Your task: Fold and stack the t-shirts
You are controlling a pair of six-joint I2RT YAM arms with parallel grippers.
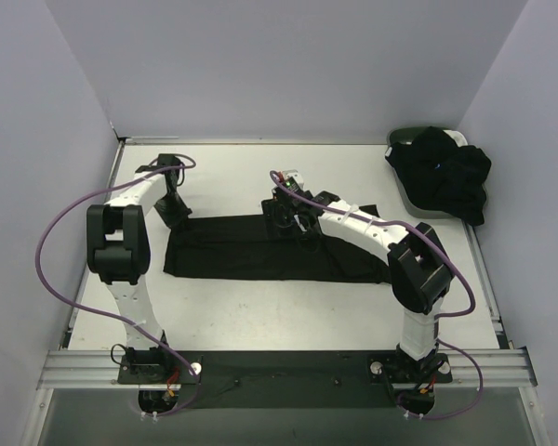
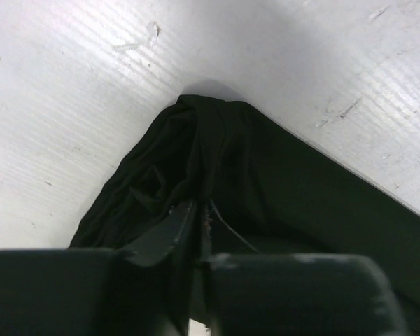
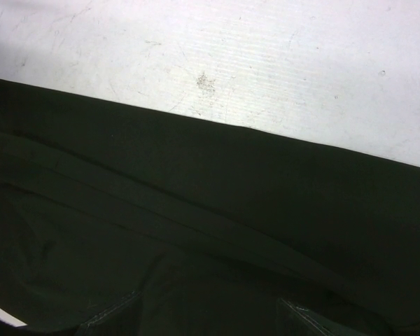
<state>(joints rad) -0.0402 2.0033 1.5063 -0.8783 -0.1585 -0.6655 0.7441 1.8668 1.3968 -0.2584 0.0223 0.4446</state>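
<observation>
**Item 1, left:** left gripper (image 1: pixel 174 212), jaws clenched on the far left corner of the black shirt (image 1: pixel 251 253), with cloth bunched between them (a hold suited, I judge, to lifting that end for the next fold).

**Item 2, centre:** the shirt itself, lying as a long flat band across the table (image 1: pixel 260 311), part-folded.

**Item 3:** right gripper (image 1: pixel 286 212), jaws released and wide, poised over the band's far edge and holding nothing.

**Item 4, far right:** pile of shirts (image 1: pixel 446 177) heaped in the basket (image 1: pixel 402 139), awaiting folding.
</observation>
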